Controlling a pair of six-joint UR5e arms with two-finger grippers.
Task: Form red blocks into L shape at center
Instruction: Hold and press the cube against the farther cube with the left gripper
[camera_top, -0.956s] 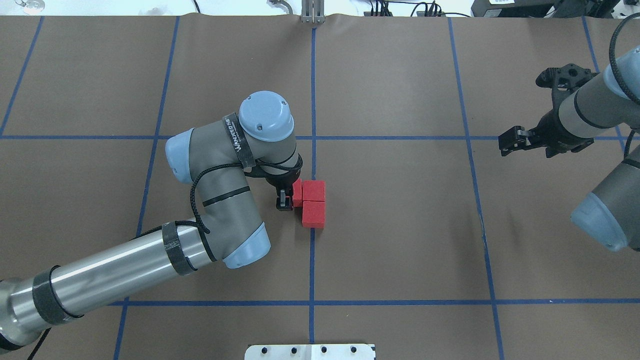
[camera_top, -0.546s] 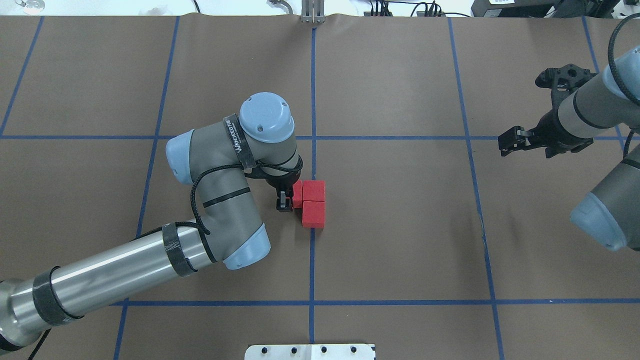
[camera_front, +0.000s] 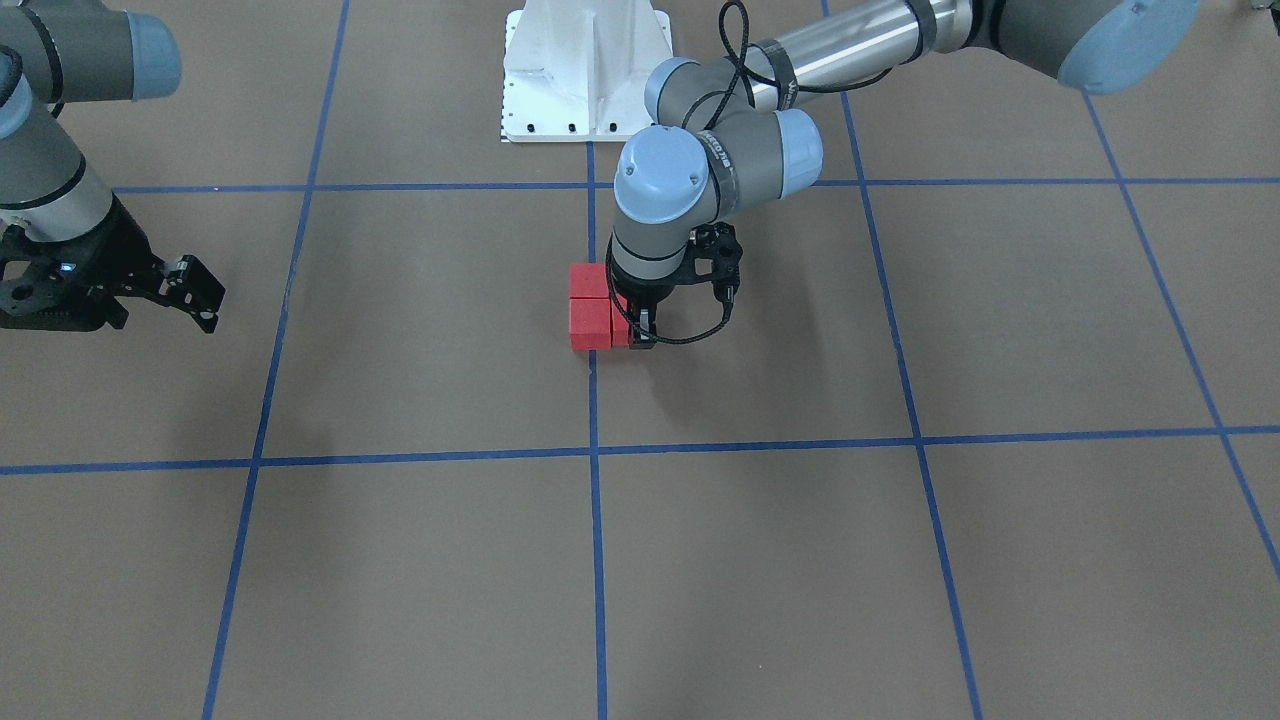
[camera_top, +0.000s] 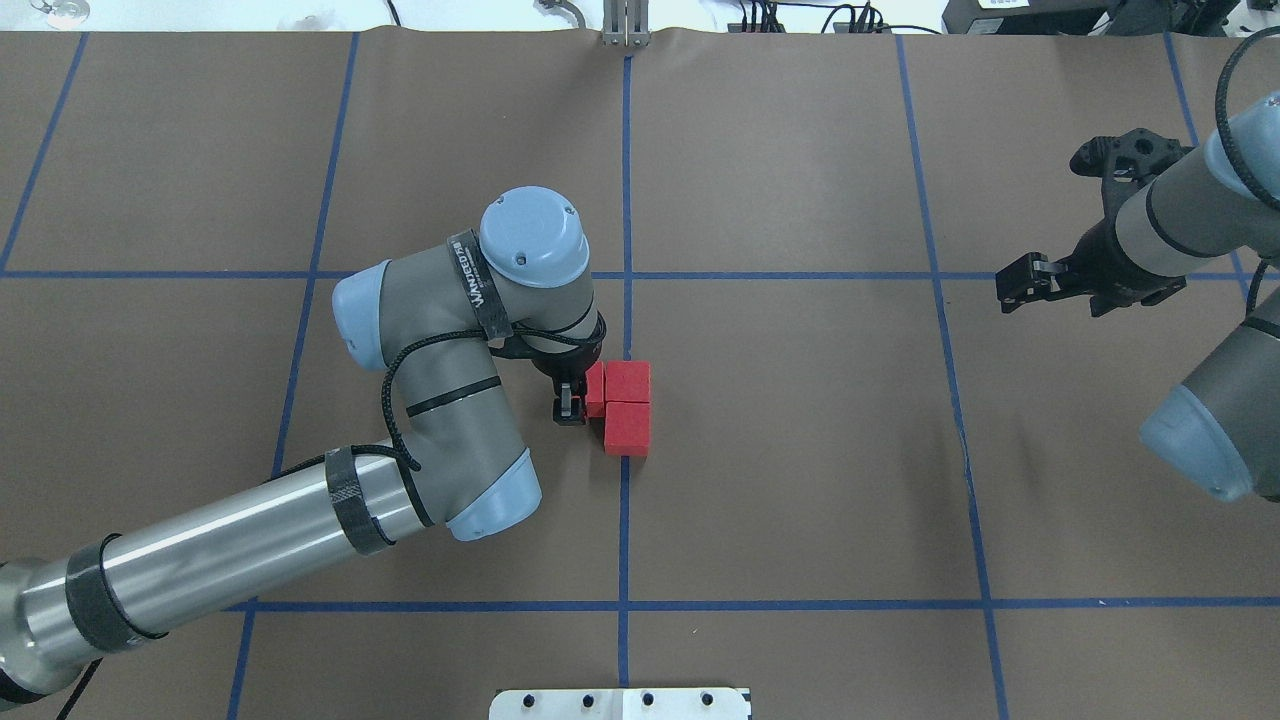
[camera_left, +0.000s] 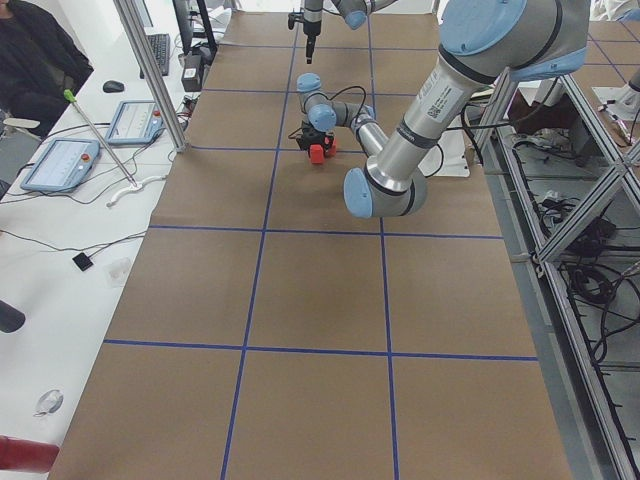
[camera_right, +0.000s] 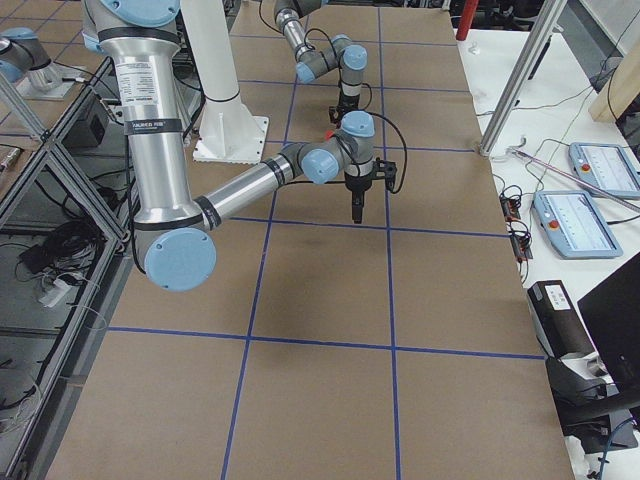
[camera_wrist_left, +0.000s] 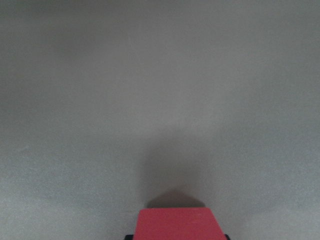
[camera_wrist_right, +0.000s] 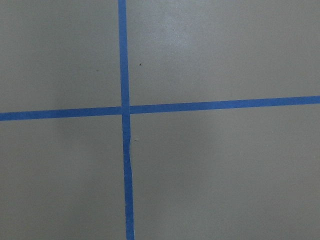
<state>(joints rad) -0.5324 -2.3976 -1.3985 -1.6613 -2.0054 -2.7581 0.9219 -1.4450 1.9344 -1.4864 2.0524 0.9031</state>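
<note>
Two red blocks (camera_top: 627, 380) (camera_top: 627, 428) sit touching, one behind the other, on the centre grid line; they also show in the front view (camera_front: 588, 282) (camera_front: 590, 325). The third red block (camera_top: 595, 388) sits against the left side of the far one, down at table level, partly hidden by my left gripper (camera_top: 572, 403). The gripper is shut on it. In the left wrist view this block (camera_wrist_left: 177, 226) fills the bottom centre. My right gripper (camera_top: 1020, 285) hangs open and empty far to the right, also seen in the front view (camera_front: 195, 295).
The brown table cover (camera_top: 800, 450) carries blue tape grid lines. The white robot base plate (camera_top: 620, 703) lies at the near edge. The right wrist view shows only a tape crossing (camera_wrist_right: 125, 109). An operator's bench with tablets (camera_left: 60, 160) runs along the far side.
</note>
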